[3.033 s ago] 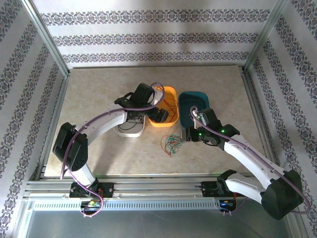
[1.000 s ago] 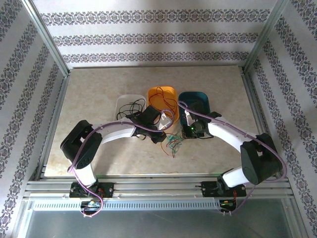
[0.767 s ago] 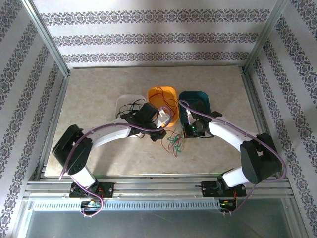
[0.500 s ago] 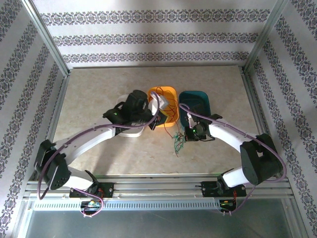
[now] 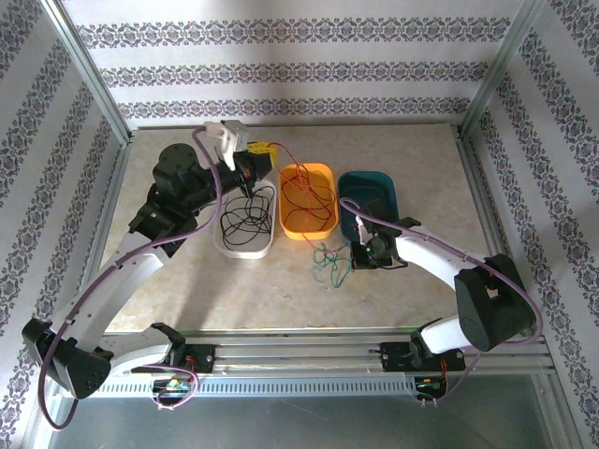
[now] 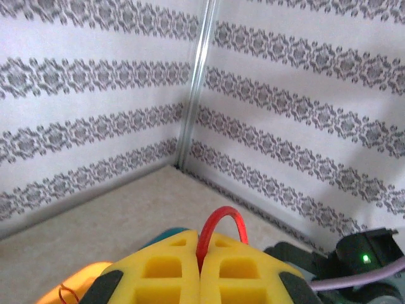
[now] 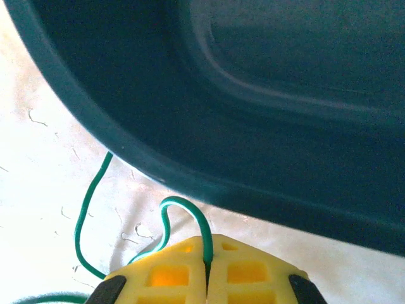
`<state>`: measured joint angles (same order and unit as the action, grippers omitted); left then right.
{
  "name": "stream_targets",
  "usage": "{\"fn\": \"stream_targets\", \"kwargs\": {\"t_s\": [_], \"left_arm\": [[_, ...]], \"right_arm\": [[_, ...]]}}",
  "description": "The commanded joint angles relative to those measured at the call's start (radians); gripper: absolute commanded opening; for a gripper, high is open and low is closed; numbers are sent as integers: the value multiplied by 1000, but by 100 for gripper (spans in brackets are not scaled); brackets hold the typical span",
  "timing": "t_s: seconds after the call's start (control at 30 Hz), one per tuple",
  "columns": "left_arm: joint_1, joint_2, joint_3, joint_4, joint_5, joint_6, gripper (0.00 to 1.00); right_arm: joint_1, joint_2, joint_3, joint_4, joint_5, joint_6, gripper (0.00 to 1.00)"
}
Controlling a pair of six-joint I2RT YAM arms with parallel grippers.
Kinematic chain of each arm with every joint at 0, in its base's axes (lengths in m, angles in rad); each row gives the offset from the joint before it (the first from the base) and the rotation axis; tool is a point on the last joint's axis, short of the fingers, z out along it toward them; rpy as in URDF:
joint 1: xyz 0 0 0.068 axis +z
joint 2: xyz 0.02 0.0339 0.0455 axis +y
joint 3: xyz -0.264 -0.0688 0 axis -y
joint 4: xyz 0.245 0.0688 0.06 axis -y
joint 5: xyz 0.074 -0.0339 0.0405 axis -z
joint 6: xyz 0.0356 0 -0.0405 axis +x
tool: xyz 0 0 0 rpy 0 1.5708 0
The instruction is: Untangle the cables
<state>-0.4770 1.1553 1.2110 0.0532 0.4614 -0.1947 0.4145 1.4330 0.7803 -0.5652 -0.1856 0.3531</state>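
Beside the dark teal plastic tub (image 7: 266,120), the right gripper (image 7: 207,256) pins a thin green wire (image 7: 182,204), pads closed; farther back the left gripper (image 6: 200,263), closed on a thin red wire (image 6: 221,216) trailing into the orange plastic tub (image 5: 318,225), should pull slowly, avoiding snags.

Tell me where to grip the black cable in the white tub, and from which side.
Take the black cable at its wide loop near the middle of the white tub, coming straight down from above: the tub's walls ring it, so a side approach looks blocked, and the loop seems to lie flat and open there.
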Motion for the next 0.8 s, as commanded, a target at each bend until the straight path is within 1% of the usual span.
{"fn": "stream_targets", "kwargs": {"t_s": [0.0, 0.3, 0.4, 0.47, 0.53, 0.57, 0.63, 0.67, 0.7, 0.77], "left_arm": [[8, -24, 42, 43, -7, 0, 0], [16, -53, 131, 25, -38, 57, 0], [18, -10, 160, 0, -75, 24, 0], [18, 33, 162, -13, -120, -14, 0], [18, 81, 161, -20, -141, -52, 0], [18, 108, 160, -21, -144, -77, 0], [18, 153, 153, -9, -130, -109, 0], [18, 177, 145, 7, -123, -131, 0], [18, 193, 137, 23, -116, -146, 0], [18, 236, 121, 64, -94, -178, 0]], "right_arm": [[-8, 0, -13, -32, 32, 17, 0], [-19, 4, -16, -29, 23, 20, 0], [-17, -19, -18, -18, 11, 11, 0], [-14, -50, -16, -14, 13, 8, 0], [-14, -85, -13, -15, 19, 8, 0], [-14, -109, -12, -15, 28, 10, 6], [-14, -159, -12, -16, 45, 19, 35], [-16, -189, -12, -18, 66, 29, 41], [-16, -217, -12, -21, 88, 39, 44], [-21, -277, -18, -18, 128, 65, 48]]}}
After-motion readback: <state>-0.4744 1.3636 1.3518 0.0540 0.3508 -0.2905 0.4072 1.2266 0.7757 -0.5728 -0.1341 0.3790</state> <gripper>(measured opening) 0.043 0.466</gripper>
